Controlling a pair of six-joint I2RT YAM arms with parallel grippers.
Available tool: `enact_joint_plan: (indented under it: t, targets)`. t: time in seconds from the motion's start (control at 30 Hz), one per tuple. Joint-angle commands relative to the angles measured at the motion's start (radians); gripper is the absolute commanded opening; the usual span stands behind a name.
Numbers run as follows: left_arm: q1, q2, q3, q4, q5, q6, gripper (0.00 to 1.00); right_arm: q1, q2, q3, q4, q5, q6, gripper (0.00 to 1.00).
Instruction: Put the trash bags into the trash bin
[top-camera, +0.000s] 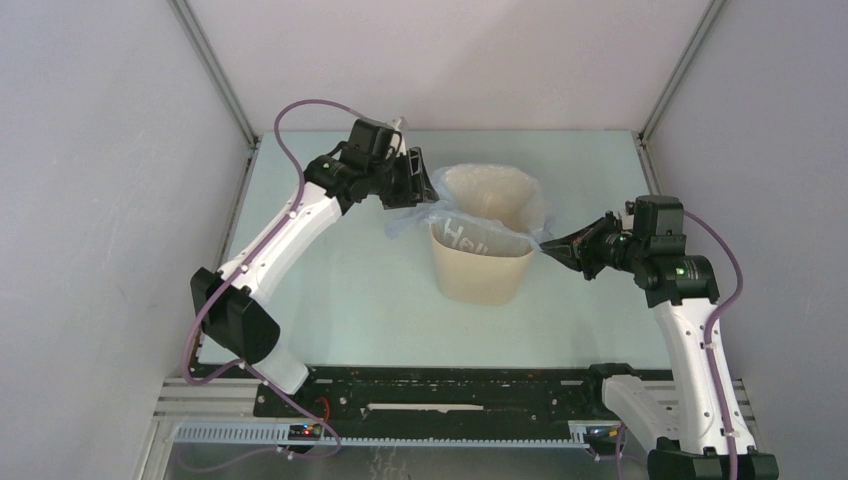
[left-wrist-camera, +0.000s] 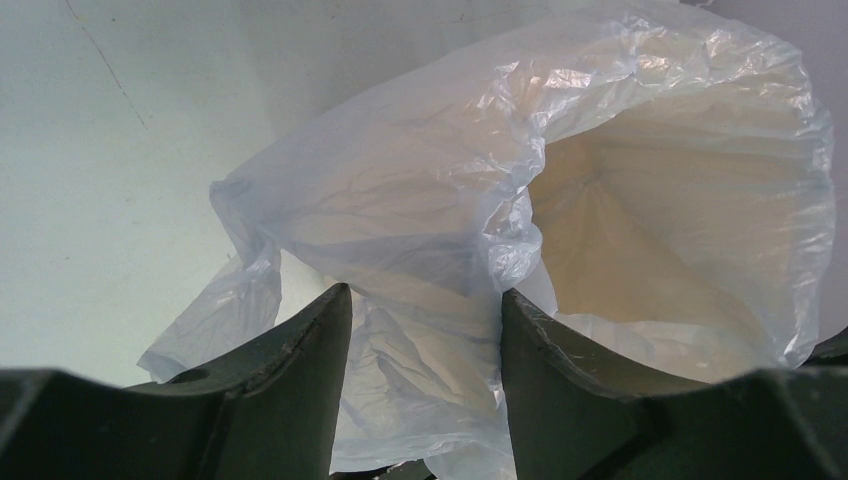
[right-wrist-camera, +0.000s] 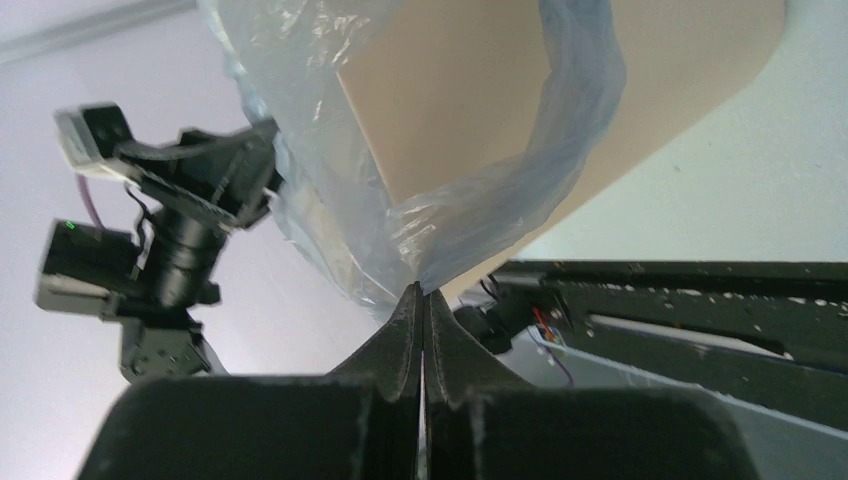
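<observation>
Two grippers flank the trash bin (top-camera: 480, 275), and we take them from the near side outward. Nearest, the right gripper (top-camera: 548, 247) has its jaws pressed together on a pinch of the trash bag (top-camera: 408, 224) at the bin's right rim, where the film is drawn taut to a point. The bin stands upright mid-worktop (top-camera: 330, 280): cream plastic with smooth tapering walls and a rounded-square mouth. The bag sits inside it, thin, crinkly, pale blue and see-through, its mouth lapping the rim and spilling loose at the far left. Farthest, the left gripper (top-camera: 413, 185) holds its jaws apart around that loose fold, not clamped. We judge the step to be seating the bag's mouth on the rim. Next, the left gripper should close on the slack and draw it over that corner — gently, since such film slips and tears
</observation>
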Motion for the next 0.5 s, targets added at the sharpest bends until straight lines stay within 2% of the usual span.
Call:
enact_joint_plan:
  t: [0.0, 0.23, 0.33, 0.47]
  targets:
    - [-0.003, 0.001, -0.020, 0.003, 0.000, -0.001, 0.59, -0.005, -0.041, -0.005, -0.037, -0.106, -0.120, 0.00]
    - [-0.003, 0.013, -0.003, 0.003, 0.007, -0.007, 0.59, -0.014, -0.064, -0.097, -0.069, -0.148, -0.204, 0.00]
    - [-0.004, 0.020, 0.017, -0.001, 0.009, -0.001, 0.60, -0.069, -0.042, -0.105, -0.064, -0.114, -0.248, 0.00]
    - [-0.004, 0.021, 0.033, -0.003, 0.034, 0.019, 0.63, -0.086, 0.024, -0.104, 0.031, -0.086, -0.270, 0.00]
